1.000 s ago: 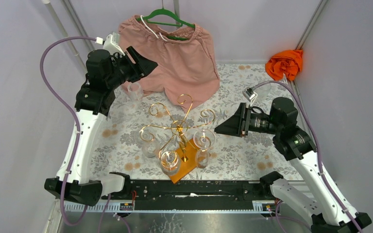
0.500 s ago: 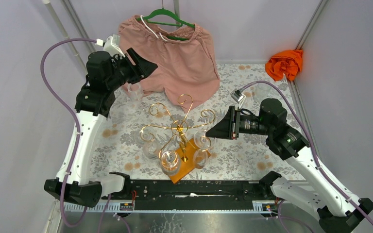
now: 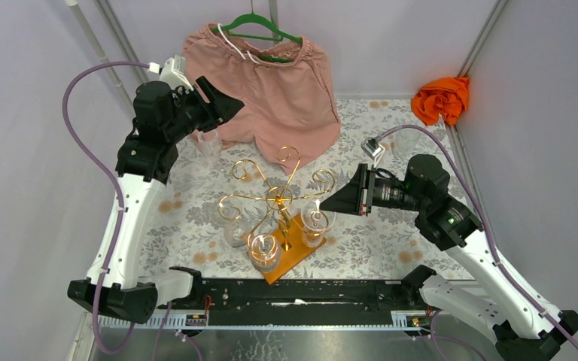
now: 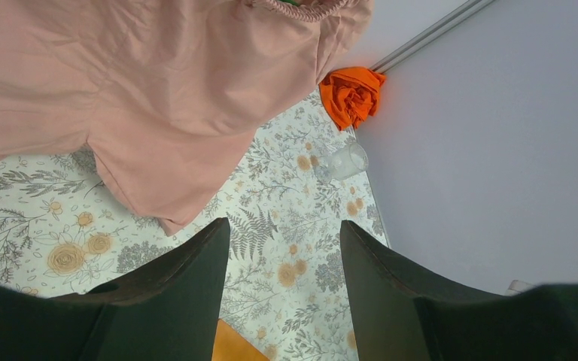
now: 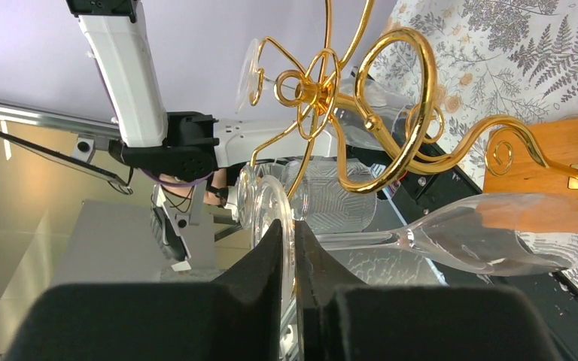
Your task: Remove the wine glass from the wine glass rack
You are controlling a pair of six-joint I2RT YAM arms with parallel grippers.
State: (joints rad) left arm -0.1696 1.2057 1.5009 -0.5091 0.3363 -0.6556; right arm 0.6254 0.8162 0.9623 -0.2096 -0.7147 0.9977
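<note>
The gold wine glass rack (image 3: 278, 197) stands on its orange-brown wooden base (image 3: 292, 252) near the table's front. Three clear glasses hang from its scroll arms. My right gripper (image 3: 330, 203) is level with the right-hand wine glass (image 3: 314, 219). In the right wrist view its jaws (image 5: 290, 226) are shut on the round foot of that wine glass (image 5: 497, 241), whose stem and bowl stretch off to the right under a gold scroll (image 5: 399, 113). My left gripper (image 3: 222, 104) hangs high at the back left, open and holding nothing (image 4: 284, 233).
Pink shorts (image 3: 271, 83) hang from a green hanger (image 3: 260, 28) at the back. An orange cloth (image 3: 442, 98) lies in the back right corner. Other glasses hang at the rack's front (image 3: 263, 248) and left (image 3: 232, 226). A loose glass (image 4: 342, 160) lies near the right wall.
My right gripper has moved left to the rack and closed on the wine glass's foot. The left arm has stayed put.
</note>
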